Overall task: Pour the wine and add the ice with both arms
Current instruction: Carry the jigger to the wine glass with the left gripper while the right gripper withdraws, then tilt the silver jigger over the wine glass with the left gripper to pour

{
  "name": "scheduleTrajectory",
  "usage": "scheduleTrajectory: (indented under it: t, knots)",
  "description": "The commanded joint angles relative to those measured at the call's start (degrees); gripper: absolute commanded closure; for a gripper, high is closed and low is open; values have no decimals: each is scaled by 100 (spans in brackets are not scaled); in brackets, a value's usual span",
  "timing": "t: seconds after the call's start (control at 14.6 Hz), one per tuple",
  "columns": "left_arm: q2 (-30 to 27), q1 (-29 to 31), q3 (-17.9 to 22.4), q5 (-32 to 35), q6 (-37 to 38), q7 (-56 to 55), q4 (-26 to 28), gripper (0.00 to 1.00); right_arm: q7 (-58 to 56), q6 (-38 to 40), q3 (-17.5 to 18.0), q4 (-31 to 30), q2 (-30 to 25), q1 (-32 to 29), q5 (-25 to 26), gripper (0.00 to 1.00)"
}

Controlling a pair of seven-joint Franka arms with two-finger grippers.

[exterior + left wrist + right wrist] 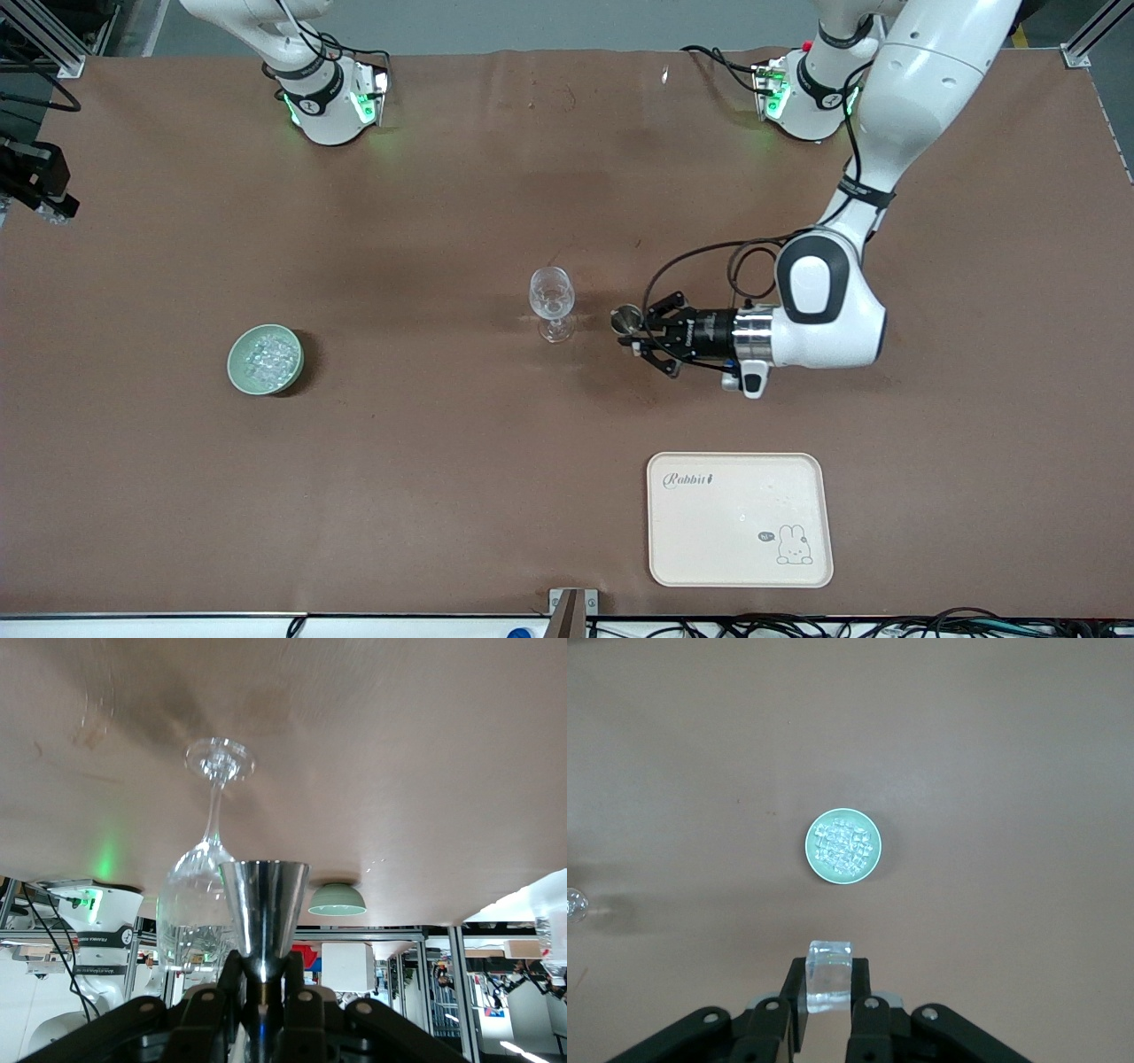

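Observation:
A clear stemmed wine glass (551, 301) stands upright mid-table; it also shows in the left wrist view (211, 886). My left gripper (634, 337) is shut on a small steel cone-shaped cup (626, 317), held upright low over the table beside the glass, toward the left arm's end. In the left wrist view the cup (264, 908) sits between the fingers of the left gripper (264, 988). My right gripper (830, 970) is shut on one clear ice cube (830, 985), high over the table near a green bowl (811, 850) of ice (843, 847). The right gripper is at the left edge of the front view.
The green bowl (237, 368) of ice stands toward the right arm's end of the table. A cream rabbit tray (740, 518) lies near the front edge, nearer the front camera than the left gripper. Brown cloth covers the table.

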State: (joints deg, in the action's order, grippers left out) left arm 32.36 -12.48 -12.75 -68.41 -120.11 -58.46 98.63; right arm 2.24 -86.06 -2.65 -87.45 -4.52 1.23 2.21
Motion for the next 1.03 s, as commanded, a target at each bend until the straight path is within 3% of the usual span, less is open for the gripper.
scheduleTrajectory:
  t: [0.0,0.21,0.96]
  knots:
    - [-335,-262,27,-120,-301,-261,261,99,251,98,-7,-61,101,53,-36,98]
    - [-406,-500,36,-120,-574,-508,341,99,242,37,-7,-158,92,35,-238,98]
    - [-854,-773,45,-50,-865,-807,763,99,233,10,-7,-282,65,44,-238,96]
